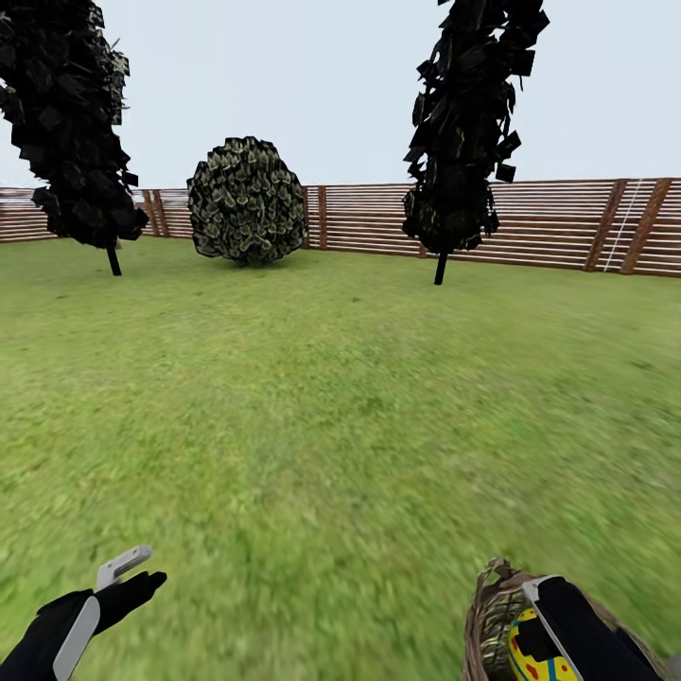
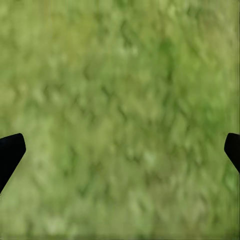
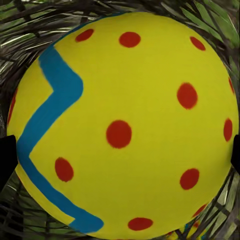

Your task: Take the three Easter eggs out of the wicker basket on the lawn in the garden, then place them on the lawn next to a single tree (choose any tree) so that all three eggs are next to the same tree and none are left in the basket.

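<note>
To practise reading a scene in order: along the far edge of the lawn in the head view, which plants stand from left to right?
Dark narrow tree on the left → round leafy bush → dark narrow tree on the right, all in front of the slatted wooden fence.

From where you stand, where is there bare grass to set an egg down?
The lawn lies bare from the left gripper to the fence, also under that gripper. Crowded: the wicker basket, where the right gripper reaches an egg.

Smooth matt painted egg (image 3: 125, 125) in rough woven wicker basket (image 1: 487, 619); slatted wooden fence (image 1: 558, 225)
</note>
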Tool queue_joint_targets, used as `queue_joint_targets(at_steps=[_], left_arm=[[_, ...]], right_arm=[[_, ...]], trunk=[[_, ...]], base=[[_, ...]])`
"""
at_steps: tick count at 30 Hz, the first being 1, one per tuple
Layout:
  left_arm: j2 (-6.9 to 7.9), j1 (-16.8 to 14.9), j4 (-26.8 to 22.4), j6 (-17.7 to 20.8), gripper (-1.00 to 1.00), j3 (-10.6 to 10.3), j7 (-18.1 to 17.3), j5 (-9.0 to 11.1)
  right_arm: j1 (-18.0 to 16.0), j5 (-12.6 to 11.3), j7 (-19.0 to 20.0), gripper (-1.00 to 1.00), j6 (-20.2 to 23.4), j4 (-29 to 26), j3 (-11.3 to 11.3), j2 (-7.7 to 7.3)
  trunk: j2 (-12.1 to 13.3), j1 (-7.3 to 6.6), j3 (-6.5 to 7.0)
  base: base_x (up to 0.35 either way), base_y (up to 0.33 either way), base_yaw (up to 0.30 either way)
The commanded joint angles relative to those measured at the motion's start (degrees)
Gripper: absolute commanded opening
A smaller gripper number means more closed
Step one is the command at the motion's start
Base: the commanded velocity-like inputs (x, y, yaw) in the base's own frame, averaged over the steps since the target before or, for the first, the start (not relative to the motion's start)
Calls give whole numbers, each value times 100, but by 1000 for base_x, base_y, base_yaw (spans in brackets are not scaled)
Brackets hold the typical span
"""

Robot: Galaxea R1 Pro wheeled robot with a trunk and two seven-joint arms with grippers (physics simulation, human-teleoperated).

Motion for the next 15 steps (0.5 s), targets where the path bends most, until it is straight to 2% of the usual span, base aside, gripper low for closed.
queue_joint_targets(at_steps=[1, 13, 15], left_arm=[[-3, -3, -6, 36, 100, 20, -22, 7], [-3, -3, -6, 28, 100, 20, -22, 7], [-3, -3, -6, 24, 100, 20, -20, 7]], right_arm=[[-2, 60, 54, -100, 26, -7, 18, -6], [-2, 60, 54, -100, 26, -7, 15, -6], [-2, 60, 54, -100, 26, -7, 18, -6]], trunk=[[39, -24, 13], [520, -287, 228], [601, -331, 264]], base=[[0, 0, 0], [-1, 0, 0], [-175, 0, 0]])
